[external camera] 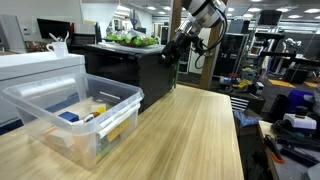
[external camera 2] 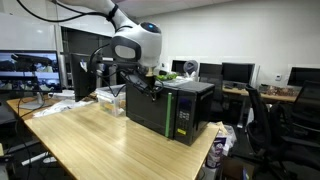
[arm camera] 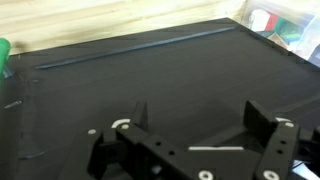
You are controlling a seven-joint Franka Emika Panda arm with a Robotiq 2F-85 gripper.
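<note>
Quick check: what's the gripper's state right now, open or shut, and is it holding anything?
Gripper: jaws open wide, holding nothing, in front of the black box.

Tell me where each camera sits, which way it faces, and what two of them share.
An exterior view sits low at the wooden table's near end, behind the clear bin, facing the black box; arm and claw show.
An exterior view stands off the table's far corner, by the black box, looking back toward the bin; the arm shows.
Wrist view looks at the box's front; the open claw shows.
All three share box and bin.
</note>
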